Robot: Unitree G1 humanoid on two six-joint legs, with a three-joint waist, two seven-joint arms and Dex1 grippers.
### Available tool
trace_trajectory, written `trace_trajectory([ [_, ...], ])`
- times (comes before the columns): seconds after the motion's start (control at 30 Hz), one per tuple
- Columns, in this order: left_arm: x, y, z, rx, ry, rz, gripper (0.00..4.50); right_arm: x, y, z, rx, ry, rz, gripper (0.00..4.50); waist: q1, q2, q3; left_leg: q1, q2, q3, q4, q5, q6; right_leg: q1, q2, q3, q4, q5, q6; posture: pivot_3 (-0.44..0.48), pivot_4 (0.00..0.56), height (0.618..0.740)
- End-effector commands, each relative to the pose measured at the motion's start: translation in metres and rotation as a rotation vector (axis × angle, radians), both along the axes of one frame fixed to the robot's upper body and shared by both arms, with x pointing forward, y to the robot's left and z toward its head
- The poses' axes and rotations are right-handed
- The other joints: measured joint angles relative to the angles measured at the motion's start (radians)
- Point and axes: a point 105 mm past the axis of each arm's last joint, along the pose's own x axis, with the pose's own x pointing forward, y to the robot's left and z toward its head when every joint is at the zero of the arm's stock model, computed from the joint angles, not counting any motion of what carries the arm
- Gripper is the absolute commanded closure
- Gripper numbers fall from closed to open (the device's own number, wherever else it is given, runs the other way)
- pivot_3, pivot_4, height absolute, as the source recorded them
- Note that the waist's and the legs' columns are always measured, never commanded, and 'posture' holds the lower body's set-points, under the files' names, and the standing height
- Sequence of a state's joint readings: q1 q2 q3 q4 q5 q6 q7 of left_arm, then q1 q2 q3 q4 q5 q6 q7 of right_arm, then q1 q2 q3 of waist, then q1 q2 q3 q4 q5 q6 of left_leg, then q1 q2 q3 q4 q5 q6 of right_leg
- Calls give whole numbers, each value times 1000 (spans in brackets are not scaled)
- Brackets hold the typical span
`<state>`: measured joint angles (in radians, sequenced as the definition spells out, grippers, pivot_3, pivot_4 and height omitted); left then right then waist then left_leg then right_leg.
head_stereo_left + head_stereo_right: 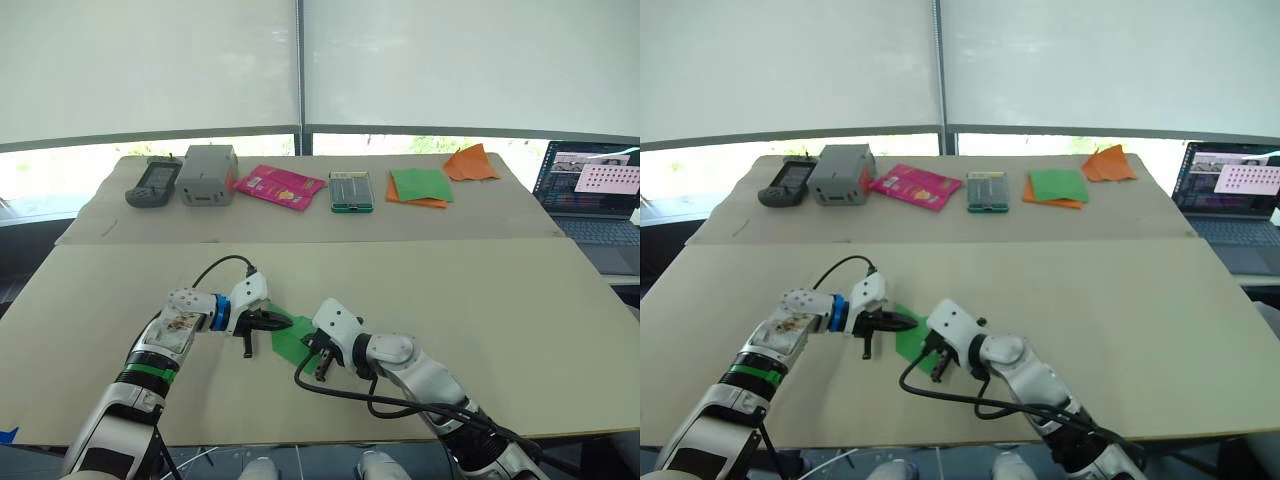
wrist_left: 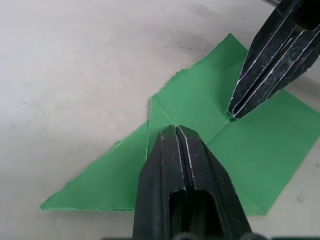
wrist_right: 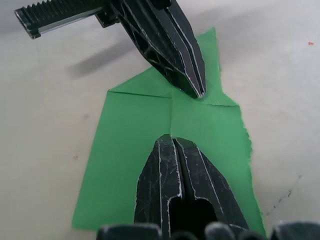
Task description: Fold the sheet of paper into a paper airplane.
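The sheet of paper [image 1: 289, 346] is bright green and lies partly folded near the front of the near table, with creases and a folded-over triangular flap [image 2: 100, 187]. My left gripper [image 1: 281, 323] comes in from the left, its fingers shut, tip resting on the sheet [image 2: 176, 130]. From the right, my right gripper [image 1: 313, 346] is also shut, and its tip [image 3: 173, 138] presses on the paper along a crease. The two tips sit close together on the sheet, a short gap apart.
On the far table lie a dark handheld device [image 1: 153, 182], a grey box [image 1: 207, 174], a pink packet [image 1: 279, 186], a green-edged flat device [image 1: 351, 190], a green-and-orange stack of sheets [image 1: 419, 187] and an orange pointed paper piece [image 1: 470, 164]. A laptop [image 1: 598, 192] stands at the right.
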<state>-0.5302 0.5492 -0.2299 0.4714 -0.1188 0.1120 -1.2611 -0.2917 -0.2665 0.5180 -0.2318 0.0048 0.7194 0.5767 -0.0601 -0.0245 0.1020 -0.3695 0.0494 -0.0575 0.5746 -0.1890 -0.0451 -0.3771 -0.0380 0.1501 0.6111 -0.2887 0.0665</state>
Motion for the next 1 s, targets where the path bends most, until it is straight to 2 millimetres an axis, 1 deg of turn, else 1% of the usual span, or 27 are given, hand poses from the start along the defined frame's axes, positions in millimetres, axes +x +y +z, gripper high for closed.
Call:
trace_trajectory([
  [0.03,-5,11,-16,64,53,25,4500,-28,-37,-66,-175,271,-85,4474,1,0,0,0,0,0,0,0,0,0,0,0,0,0,0,0,150,740],
  [0.3,-6,13,-17,67,55,26,4500,-46,-55,-76,-181,358,-136,4474,15,-3,-2,0,0,0,0,-1,-1,0,0,0,-1,0,0,0,150,740],
  [0.43,-6,13,-17,69,55,26,4500,-50,-63,-77,-177,382,-167,4474,21,-3,-2,0,0,0,0,-1,-2,0,-1,0,-1,-1,0,0,150,740],
  [0.53,-5,13,-17,70,53,26,4500,-49,-64,-75,-168,366,-178,4474,22,-3,-2,0,0,0,0,-2,-3,0,-1,0,-2,-1,0,0,150,740],
  [0.63,-5,13,-17,72,51,25,4500,-41,-58,-60,-105,313,-177,4474,22,-4,-2,0,0,0,0,-2,-3,0,-1,0,-2,-1,0,0,150,740],
  [0.7,-5,13,-17,70,50,25,4500,-28,-49,-29,23,195,-169,4474,22,-4,-2,0,0,0,0,-4,-7,0,-1,0,-2,-1,0,0,150,740],
  [0.73,-5,12,-17,70,49,25,4500,-25,-47,-18,64,153,-166,4474,23,-4,-1,0,0,0,0,-4,-7,0,-1,0,-2,-1,0,0,150,740],
  [0.77,-5,12,-17,69,48,25,4500,-20,-45,3,165,112,-182,4474,23,-4,0,0,0,0,0,-4,-7,0,-1,0,-2,-1,0,0,150,740],
  [0.8,-5,12,-17,69,48,24,4500,-18,-44,19,238,77,-189,4474,23,-3,1,-1,0,0,0,-4,-7,-1,-1,0,-2,-1,0,0,150,740],
  [0.83,-5,12,-17,69,48,24,4500,-17,-46,32,293,53,-205,4474,22,-4,3,-2,0,0,0,-4,-7,-2,-1,0,-1,-1,0,0,150,740],
  [0.87,-5,12,-17,69,48,24,4500,-17,-47,39,324,39,-216,4474,21,-3,4,-3,0,0,0,-4,-7,-4,-1,0,-1,-1,0,0,150,740],
  [0.9,-5,11,-17,67,48,22,4500,-17,-53,40,335,41,-245,4474,19,-2,5,-5,0,0,0,-4,-6,-5,-1,0,-1,-1,0,0,150,740],
  [0.97,-6,11,-17,67,47,21,4500,-15,-64,35,331,51,-324,4474,18,-2,5,-8,0,0,0,-1,-2,-8,-1,0,0,0,0,0,150,740],
  [1.0,-6,11,-17,66,47,21,4500,-14,-69,31,321,49,-352,4198,18,-2,4,-8,0,0,0,-1,-2,-8,-1,0,0,0,0,0,150,740],
])
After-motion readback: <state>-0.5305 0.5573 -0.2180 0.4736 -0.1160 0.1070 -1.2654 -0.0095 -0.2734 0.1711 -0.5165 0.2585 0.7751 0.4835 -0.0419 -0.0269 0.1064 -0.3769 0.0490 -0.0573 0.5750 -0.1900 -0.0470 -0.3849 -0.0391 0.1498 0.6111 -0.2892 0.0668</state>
